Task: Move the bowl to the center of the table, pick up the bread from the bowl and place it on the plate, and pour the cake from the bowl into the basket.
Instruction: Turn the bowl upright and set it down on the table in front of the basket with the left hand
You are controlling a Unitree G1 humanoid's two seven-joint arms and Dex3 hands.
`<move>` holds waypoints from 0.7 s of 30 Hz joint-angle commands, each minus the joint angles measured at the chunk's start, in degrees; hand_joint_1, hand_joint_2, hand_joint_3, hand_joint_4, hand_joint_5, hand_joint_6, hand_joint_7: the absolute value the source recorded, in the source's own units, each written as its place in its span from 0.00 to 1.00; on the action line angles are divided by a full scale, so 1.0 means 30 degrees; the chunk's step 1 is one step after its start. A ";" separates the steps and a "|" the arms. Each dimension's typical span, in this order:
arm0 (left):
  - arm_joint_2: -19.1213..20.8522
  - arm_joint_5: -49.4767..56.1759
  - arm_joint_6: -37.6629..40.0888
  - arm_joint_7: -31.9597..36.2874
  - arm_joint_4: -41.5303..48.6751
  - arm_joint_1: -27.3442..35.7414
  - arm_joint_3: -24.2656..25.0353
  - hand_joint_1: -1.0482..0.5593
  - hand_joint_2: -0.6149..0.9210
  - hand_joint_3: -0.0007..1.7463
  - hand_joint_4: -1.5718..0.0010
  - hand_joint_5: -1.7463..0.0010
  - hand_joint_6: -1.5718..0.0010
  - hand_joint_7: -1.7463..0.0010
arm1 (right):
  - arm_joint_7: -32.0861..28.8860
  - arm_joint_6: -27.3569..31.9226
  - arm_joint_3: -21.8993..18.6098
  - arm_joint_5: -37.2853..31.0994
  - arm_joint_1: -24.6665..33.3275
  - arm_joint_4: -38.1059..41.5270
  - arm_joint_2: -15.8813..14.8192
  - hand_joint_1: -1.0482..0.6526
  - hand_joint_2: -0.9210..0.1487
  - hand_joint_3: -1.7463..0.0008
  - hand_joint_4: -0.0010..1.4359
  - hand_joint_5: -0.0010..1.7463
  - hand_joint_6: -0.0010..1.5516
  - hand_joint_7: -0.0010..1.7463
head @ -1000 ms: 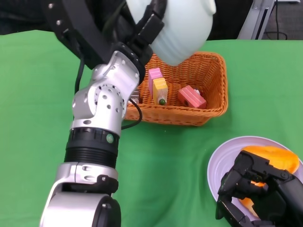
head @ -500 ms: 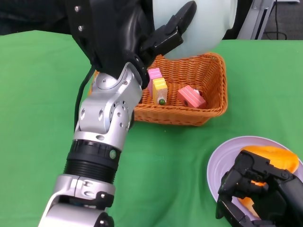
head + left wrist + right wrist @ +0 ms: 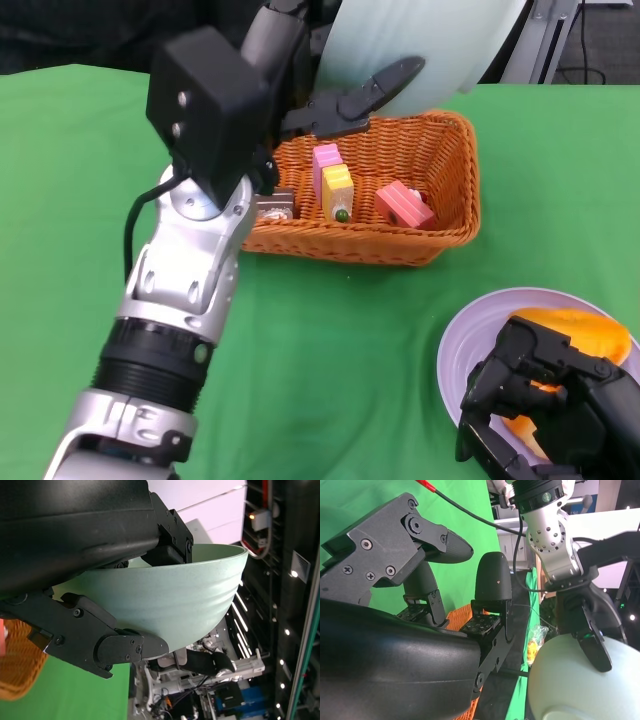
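My left hand (image 3: 340,100) grips the pale green bowl (image 3: 420,45) and holds it high, tipped on its side above the back of the orange wicker basket (image 3: 455,185). The left wrist view shows the fingers (image 3: 100,645) clamped on the bowl's wall (image 3: 165,600). Pink (image 3: 326,160), yellow (image 3: 338,190) and red (image 3: 404,205) cake pieces lie in the basket. The orange bread (image 3: 580,335) lies on the lilac plate (image 3: 470,345) at the lower right. My right hand (image 3: 545,415) rests over the bread's near end. In the right wrist view its fingers (image 3: 490,580) stand apart with nothing between them.
A brown and white piece (image 3: 272,207) lies at the basket's left end. Green cloth (image 3: 350,350) covers the table between basket and plate. My raised left forearm (image 3: 170,320) crosses the left half of the view. The right wrist view also shows the bowl (image 3: 580,680).
My left wrist has turned and moved the bowl sideways, tipping it back towards upright. The cakes in the basket, the bread, the plate and my right hand have not moved.
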 commanded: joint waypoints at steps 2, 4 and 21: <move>0.1242 0.1072 -0.3040 -0.0515 0.0631 0.0207 -0.0084 0.48 0.95 0.34 0.49 0.00 0.57 0.17 | -0.0033 -0.0187 -0.0350 0.0121 -0.0097 0.0025 -0.0101 0.51 0.43 0.42 0.49 0.93 0.38 0.82; 0.1640 0.1327 -0.3921 -0.0757 0.1005 0.0208 -0.0067 0.49 0.95 0.35 0.49 0.00 0.57 0.19 | -0.0104 -0.0070 -0.0376 0.0216 -0.0153 0.0018 -0.0039 0.51 0.43 0.42 0.49 0.93 0.38 0.82; 0.6444 0.9017 -1.4058 0.3332 0.4212 0.0483 -0.0012 0.54 0.82 0.50 0.59 0.05 0.59 0.26 | -0.0288 -0.0016 -0.0421 0.0072 -0.0606 -0.0017 0.0141 0.50 0.36 0.50 0.50 0.90 0.40 0.80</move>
